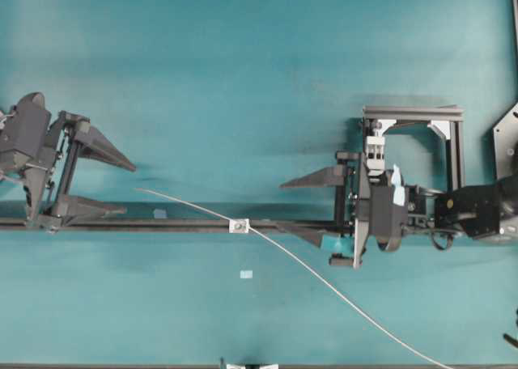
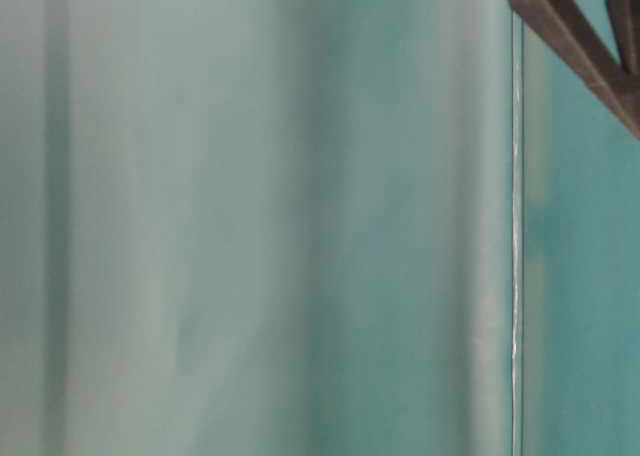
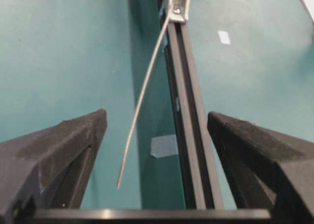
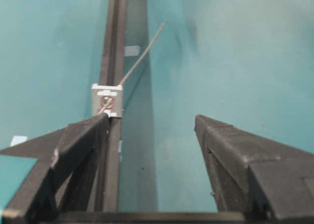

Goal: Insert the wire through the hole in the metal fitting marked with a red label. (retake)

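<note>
The wire (image 1: 324,278) runs from the bottom right edge up to the metal fitting (image 1: 239,225) on the black rail and passes through it. Its free end lies to the left, between the fingers of my left gripper (image 1: 129,189), which is open and touches nothing. In the left wrist view the wire (image 3: 142,96) curves back from the fitting (image 3: 177,10) toward my left gripper (image 3: 156,118). My right gripper (image 1: 281,205) is open just right of the fitting. In the right wrist view the red-marked hole (image 4: 106,102) of the fitting (image 4: 107,90) takes the wire (image 4: 142,54), ahead of my right gripper (image 4: 152,118).
A black rail (image 1: 178,223) crosses the teal table from left to right. A small pale tag (image 1: 246,274) lies in front of it and a blue tape patch (image 1: 159,214) sits beside it. A black frame (image 1: 413,114) with a white clip block (image 1: 375,152) stands at the right.
</note>
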### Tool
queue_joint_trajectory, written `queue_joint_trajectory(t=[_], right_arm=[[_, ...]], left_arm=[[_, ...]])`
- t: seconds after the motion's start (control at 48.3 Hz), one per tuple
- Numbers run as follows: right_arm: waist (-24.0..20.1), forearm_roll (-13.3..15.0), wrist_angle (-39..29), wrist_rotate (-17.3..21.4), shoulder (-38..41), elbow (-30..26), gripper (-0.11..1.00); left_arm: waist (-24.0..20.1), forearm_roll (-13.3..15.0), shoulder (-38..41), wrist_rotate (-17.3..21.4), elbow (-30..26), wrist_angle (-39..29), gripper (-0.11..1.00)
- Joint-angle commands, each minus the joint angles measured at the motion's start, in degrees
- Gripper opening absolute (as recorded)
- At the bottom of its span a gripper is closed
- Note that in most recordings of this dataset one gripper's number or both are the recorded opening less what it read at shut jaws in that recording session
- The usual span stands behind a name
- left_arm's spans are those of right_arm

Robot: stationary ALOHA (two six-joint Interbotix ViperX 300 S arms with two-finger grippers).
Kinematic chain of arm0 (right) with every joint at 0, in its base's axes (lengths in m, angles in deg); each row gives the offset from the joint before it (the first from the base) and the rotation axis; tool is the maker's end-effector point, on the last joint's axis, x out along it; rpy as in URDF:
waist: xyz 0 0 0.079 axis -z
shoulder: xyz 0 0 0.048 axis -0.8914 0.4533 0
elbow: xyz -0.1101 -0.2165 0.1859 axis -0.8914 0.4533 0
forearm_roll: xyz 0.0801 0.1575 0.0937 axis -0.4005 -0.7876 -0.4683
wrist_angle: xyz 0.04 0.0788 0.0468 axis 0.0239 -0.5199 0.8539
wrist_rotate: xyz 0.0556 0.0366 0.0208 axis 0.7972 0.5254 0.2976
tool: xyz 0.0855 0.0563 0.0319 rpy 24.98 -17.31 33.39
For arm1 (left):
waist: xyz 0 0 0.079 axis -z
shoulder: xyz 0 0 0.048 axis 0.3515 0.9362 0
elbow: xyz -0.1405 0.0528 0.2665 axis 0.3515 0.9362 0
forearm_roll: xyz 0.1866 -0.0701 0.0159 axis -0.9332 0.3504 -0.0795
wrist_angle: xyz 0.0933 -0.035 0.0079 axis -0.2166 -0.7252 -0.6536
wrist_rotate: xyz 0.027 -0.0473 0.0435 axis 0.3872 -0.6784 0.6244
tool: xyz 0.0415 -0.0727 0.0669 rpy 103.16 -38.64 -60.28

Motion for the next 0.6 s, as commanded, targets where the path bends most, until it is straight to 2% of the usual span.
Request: queue_joint_trajectory(t=[0.0, 0.207, 0.435, 0.58], right_arm=[[0.5, -0.1, 0.3, 0.1, -2.0, 0.0, 0.8], [1.7, -0.1, 0.2, 0.0, -2.7, 0.6, 0.8], [2.5, -0.1, -0.7, 0.3, -3.7, 1.1, 0.8], [3.3, -0.1, -2.5, 0.4, -4.3, 1.1, 0.8]], left_arm=[[-0.6, 0.0, -0.5, 0.1, -0.9, 0.3, 0.62], [-1.3, -0.2, -0.6, 0.4, -1.0, 0.3, 0.61], [-1.8, -0.2, -0.6, 4.0, -1.5, 0.3, 0.61], [-2.9, -0.2, -0.6, 4.6, -1.8, 0.2, 0.61]])
